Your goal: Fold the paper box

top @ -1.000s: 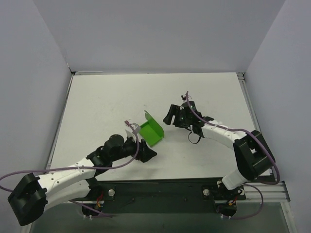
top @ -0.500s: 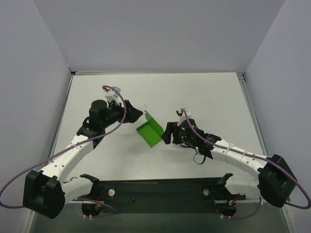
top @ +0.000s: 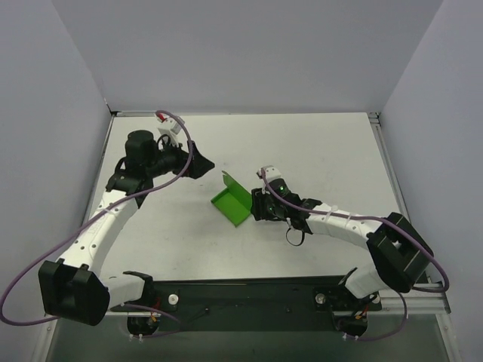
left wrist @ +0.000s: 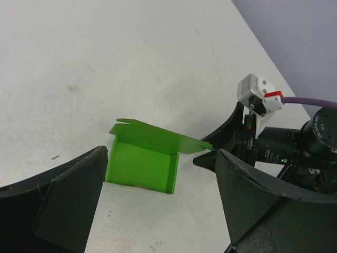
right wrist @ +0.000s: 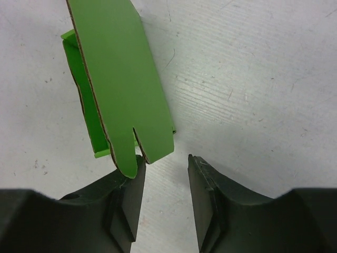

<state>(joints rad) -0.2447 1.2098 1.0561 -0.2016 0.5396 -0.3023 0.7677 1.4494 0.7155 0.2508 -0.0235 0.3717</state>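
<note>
Now: green box sits between two open grippers

Partly folded, the paper box (top: 232, 202) sits near the middle of the white table (top: 324, 151), with one slotted flap standing up. The right gripper (right wrist: 166, 161) is low at the box's right side, its jaws a little apart with nothing between them. The flap's tip is right at one finger (right wrist: 126, 200). The left gripper (top: 204, 161) hangs apart from the box on its left, jaws spread wide and empty.

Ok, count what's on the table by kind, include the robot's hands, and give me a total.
Green box: 1
Hands: 2, the left hand and the right hand
Total: 3
</note>
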